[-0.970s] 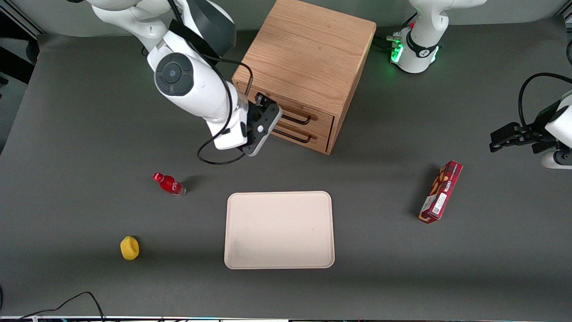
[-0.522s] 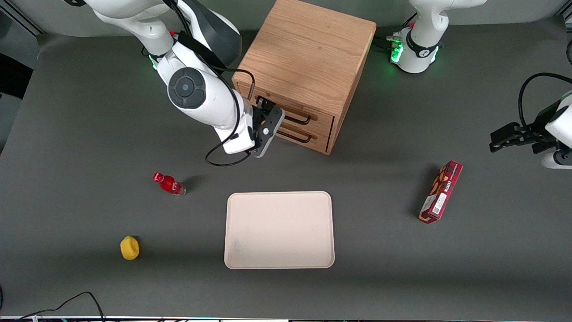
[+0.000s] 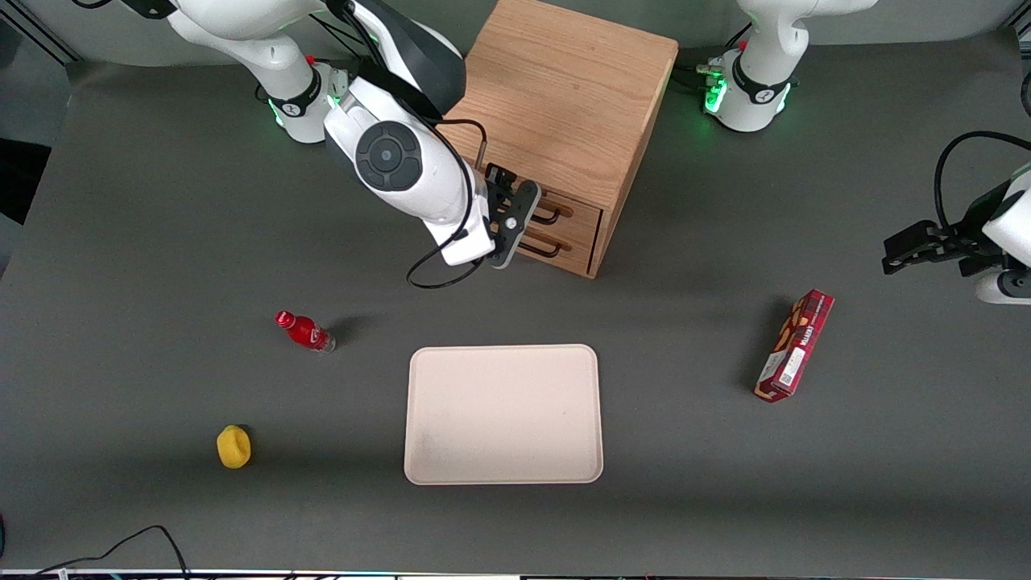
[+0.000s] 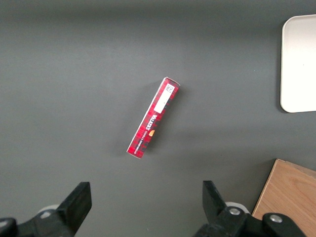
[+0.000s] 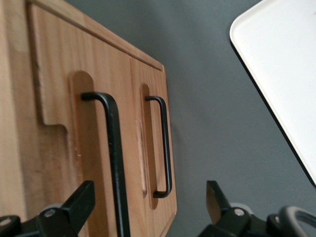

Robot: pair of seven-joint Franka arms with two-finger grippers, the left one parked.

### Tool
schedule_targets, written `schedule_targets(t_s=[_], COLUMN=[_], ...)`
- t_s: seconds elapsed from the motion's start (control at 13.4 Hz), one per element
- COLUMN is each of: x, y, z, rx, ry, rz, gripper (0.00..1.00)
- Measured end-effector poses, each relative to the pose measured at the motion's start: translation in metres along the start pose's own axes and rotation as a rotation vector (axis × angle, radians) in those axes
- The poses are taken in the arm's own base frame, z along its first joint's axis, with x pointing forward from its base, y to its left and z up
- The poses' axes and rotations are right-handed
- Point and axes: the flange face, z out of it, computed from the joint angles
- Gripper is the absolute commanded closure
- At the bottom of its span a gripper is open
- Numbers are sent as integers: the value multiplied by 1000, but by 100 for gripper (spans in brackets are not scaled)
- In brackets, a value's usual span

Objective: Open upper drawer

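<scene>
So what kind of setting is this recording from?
Most likely a robotics lab tabletop, not a home: a dark matte table, staged props like the oak cabinet and beige tray, and the right arm's pincer, fingers open, at the upper drawer.

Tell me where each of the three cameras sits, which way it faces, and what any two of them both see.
Front view: high above the table, looking down; both arms show, the tool at the upper drawer.
Right wrist view: on the working arm, facing the upper drawer handle, open fingers either side.
Left wrist view: on the parked arm, looking down at the red box.
Shared: the tray shows in all three.
</scene>
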Motion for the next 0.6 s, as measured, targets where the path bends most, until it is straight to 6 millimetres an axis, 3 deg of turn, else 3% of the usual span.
schedule_targets(t_s=[0.6], x=[-2], y=[3], z=[28], rx=[-3], ry=[-21], rz=[-2], gripper=[0])
